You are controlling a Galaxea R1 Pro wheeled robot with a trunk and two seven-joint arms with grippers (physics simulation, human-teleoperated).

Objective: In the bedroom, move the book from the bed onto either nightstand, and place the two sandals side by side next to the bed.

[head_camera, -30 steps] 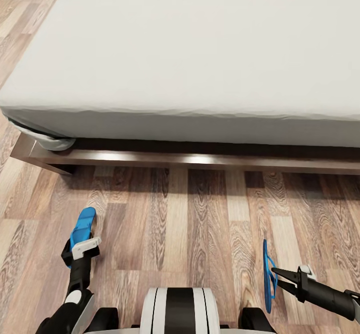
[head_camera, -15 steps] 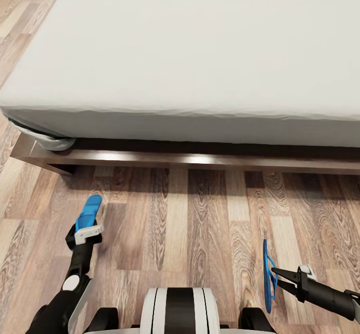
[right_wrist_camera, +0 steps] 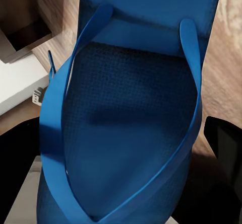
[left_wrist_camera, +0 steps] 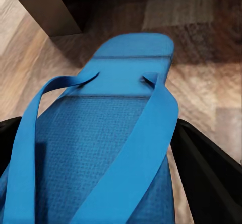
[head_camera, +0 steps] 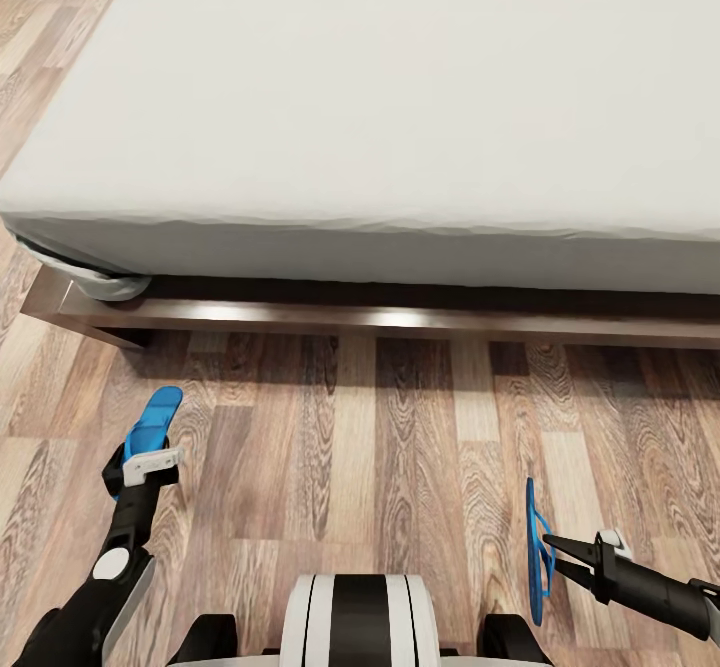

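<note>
Left gripper (head_camera: 140, 455) clamps one sandal (head_camera: 150, 425) | right gripper (head_camera: 553, 551) clamps the other sandal (head_camera: 537, 550) | likely light, floppy: hold the sole's edge.

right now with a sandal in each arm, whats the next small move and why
Probably bring the two arms toward each other. The left gripper holds one sandal flat, far out by the corner of the bed, while the right gripper holds the other sandal on edge, well apart. They need to end up side by side on the floor.
</note>
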